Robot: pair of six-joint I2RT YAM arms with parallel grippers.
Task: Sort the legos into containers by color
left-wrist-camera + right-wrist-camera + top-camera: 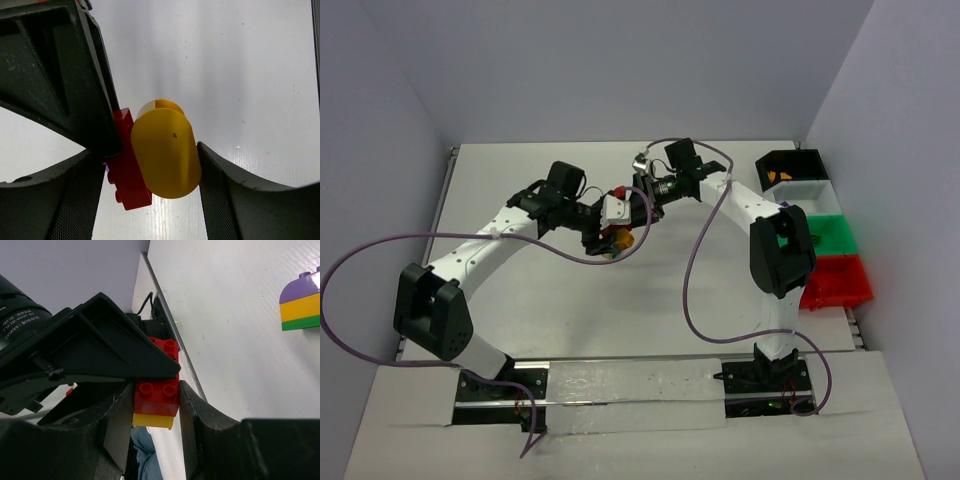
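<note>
The right claw [156, 405] pinches a red brick [156, 392] and the left claw [152, 190] lets go of the yellow piece [165, 152] joined to it, above the tabletop [570, 310], while a three-colour stack [302, 302] lies unsorted and the bins [832, 238] look nearly empty.

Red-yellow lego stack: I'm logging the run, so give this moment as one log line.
left gripper: opening, letting go of yellow piece | right gripper: shut on red brick | stack: joined, held by right | sorted: not yet
</note>
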